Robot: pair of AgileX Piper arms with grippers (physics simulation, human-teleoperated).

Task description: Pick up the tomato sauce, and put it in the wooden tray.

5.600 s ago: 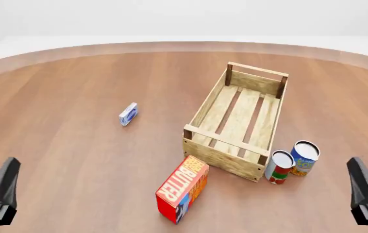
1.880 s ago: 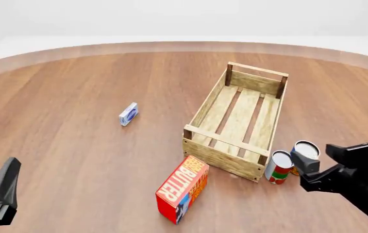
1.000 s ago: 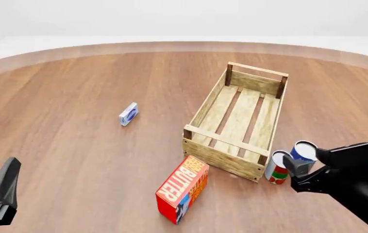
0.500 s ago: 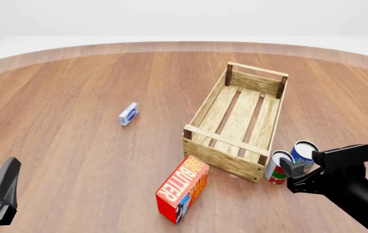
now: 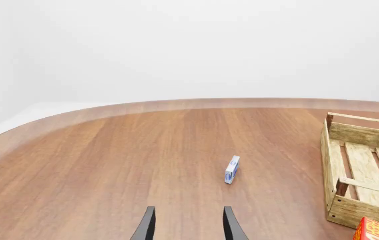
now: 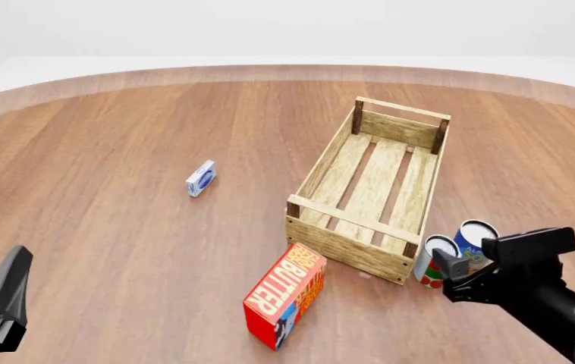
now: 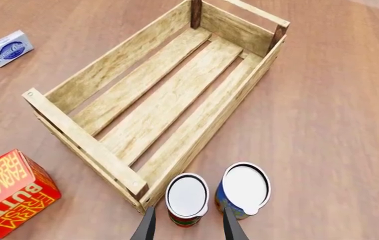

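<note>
1. Here the tomato sauce point(image 6: 432, 263) stands upright on the table point(image 6: 115, 136), just outside the near right corner of the wooden tray point(image 6: 374, 186), very close to its long right side.
2. Just beside it, on the side away from the tray, stands a blue-and-orange labelled can point(image 6: 472, 236), also upright; whether the two cans touch cannot be told.
3. In the right wrist view the tomato sauce point(image 7: 187, 199) shows its silver-white top, red label and a strip of green near the base, with the other can point(image 7: 243, 189) next to it and the wooden tray point(image 7: 156, 105) lying beyond.
4. The right gripper point(image 7: 187, 225) is spread, its two dark fingers on either side of the tomato sauce but not pressed on it.
5. From the front, the right gripper point(image 6: 444, 269) hangs right at the tomato sauce and hides part of it.
6. The left gripper point(image 5: 188, 226) is also spread, with nothing between its fingers, and sits low at the near left of the table, well apart from the cans.
7. A red butter box point(image 6: 284, 295) lies flat near the tray's near end.
8. A small blue-and-white packet point(image 6: 200, 178) lies well to the left of the tray.
</note>
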